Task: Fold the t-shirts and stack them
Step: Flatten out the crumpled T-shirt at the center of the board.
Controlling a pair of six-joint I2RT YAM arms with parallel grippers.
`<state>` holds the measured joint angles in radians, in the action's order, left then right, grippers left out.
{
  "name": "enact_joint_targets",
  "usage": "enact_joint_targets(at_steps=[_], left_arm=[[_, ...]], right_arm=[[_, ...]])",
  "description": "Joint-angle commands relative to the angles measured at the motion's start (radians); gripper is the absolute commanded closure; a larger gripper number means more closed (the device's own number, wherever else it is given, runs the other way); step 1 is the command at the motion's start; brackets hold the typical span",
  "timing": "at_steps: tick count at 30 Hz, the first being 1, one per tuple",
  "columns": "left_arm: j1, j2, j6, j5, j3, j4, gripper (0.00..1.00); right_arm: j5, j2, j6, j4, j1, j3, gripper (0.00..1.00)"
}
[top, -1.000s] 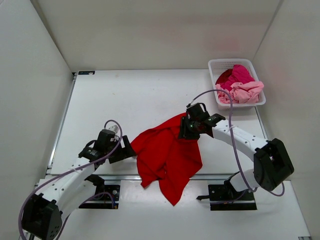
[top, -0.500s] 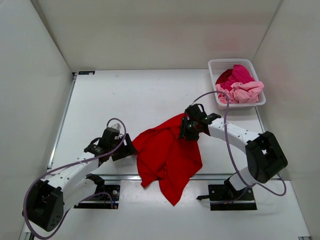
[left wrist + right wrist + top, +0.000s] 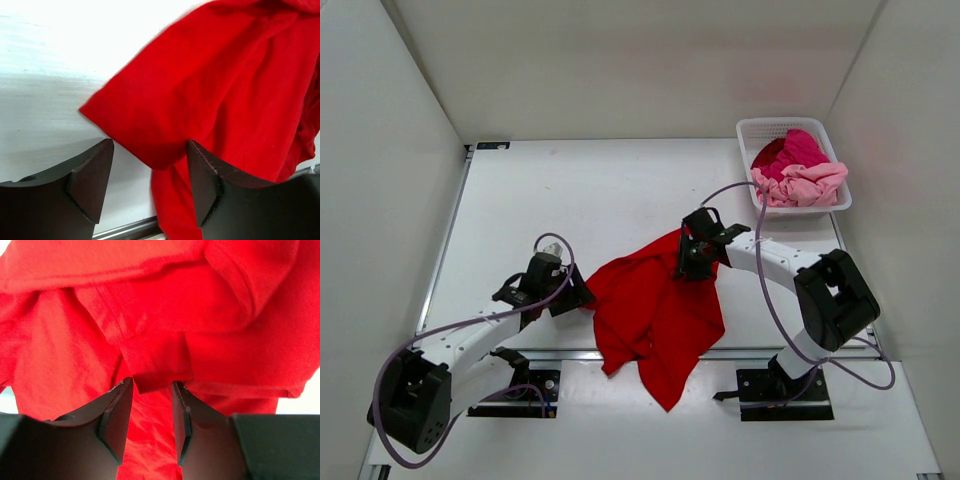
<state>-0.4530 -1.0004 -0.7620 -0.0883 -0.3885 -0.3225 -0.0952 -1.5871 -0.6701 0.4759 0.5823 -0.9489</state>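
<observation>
A bright red t-shirt (image 3: 655, 305) lies crumpled at the table's near middle, its lower end lying across the metal rail. My left gripper (image 3: 576, 297) is open at the shirt's left edge; in the left wrist view (image 3: 150, 175) a corner of the red cloth (image 3: 210, 90) lies between the spread jaws. My right gripper (image 3: 688, 262) is low on the shirt's upper right part, its jaws partly open astride a raised fold of red cloth (image 3: 157, 365), shown in the right wrist view (image 3: 152, 410). A magenta t-shirt (image 3: 798, 150) and a pale pink t-shirt (image 3: 812, 183) lie bunched in the basket.
The white lattice basket (image 3: 745, 135) stands at the table's far right corner. White walls close in the left, back and right sides. A metal rail (image 3: 560, 353) runs along the table's front edge, with the arm bases below it.
The left gripper has shifted slightly at the shirt's left edge. The right gripper has come down on the shirt. The shirt has barely moved.
</observation>
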Motion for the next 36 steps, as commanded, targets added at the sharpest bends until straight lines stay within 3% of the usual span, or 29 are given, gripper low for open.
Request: enact_joint_targets(at_steps=[1,7,11,16,22,29,33,36], left_arm=[[0.011,0.002,-0.008,0.016,0.005,0.048,0.31],[0.008,-0.015,0.001,0.021,0.000,0.065,0.44],[0.016,-0.026,-0.005,0.018,0.008,0.073,0.60],[0.031,-0.033,0.016,0.028,-0.035,0.071,0.99],[0.074,0.000,0.055,0.024,-0.182,-0.001,1.00],[0.094,0.019,0.170,0.103,-0.558,-0.154,1.00],[0.105,0.006,0.222,0.151,-0.765,-0.190,1.00],[0.102,-0.021,0.274,0.229,-0.936,-0.233,1.00]], right_arm=[[0.029,-0.013,-0.009,-0.028,0.005,-0.048,0.67],[0.043,-0.011,0.006,-0.020,-0.019,-0.059,0.78],[0.055,-0.019,0.014,-0.022,-0.036,-0.053,0.97],[0.118,-0.001,0.046,0.003,-0.022,-0.086,1.00],[0.206,0.139,0.119,0.136,-0.019,-0.246,1.00],[0.310,0.277,0.227,0.393,-0.052,-0.594,1.00],[0.364,0.259,0.303,0.548,-0.078,-0.963,1.00],[0.406,0.144,0.336,0.682,-0.035,-1.353,0.99]])
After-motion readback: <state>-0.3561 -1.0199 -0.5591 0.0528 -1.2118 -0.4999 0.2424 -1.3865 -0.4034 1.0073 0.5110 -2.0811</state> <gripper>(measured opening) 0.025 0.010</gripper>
